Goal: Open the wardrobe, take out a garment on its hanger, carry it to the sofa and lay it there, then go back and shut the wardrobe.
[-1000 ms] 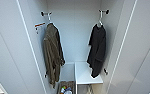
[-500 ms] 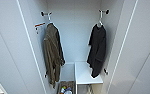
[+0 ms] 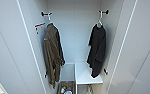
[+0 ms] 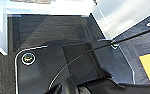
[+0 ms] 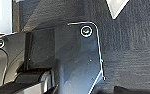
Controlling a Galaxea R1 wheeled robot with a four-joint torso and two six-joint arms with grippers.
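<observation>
The wardrobe (image 3: 74,37) stood open in the head view, its two slim white doors swung wide to either side and its plain white interior facing the camera. On the right of that interior the black garment (image 3: 98,50) hung limp from its thin white hanger (image 3: 100,20), whose hook sat on a short dark peg (image 3: 104,11) fixed high on the right inner wall; the cloth fell down to just above a white shelf (image 3: 87,73) low in the compartment. On the left side the longer olive-brown jacket (image 3: 52,53) hung from a matching peg (image 3: 45,14) on the left wall, well apart from the black top, with a small orange-red tag or fitting (image 3: 39,25) on the wall beside its shoulder. Below the jacket, at the wardrobe's foot, lay a box or basket with some colourful items (image 3: 65,89) (too blurred to name). The left wrist view looked down on dark grey carpet (image 4: 48,27) with the white lower edge of furniture (image 4: 48,9) beyond it and a yellow patch (image 4: 149,66) on the floor at one side. The right wrist view showed the same dark carpet (image 5: 131,40) and a white corner (image 5: 116,7). Neither wrist view let the fingers be made out, so I could not tell how far either gripper was open, but both held nothing.
</observation>
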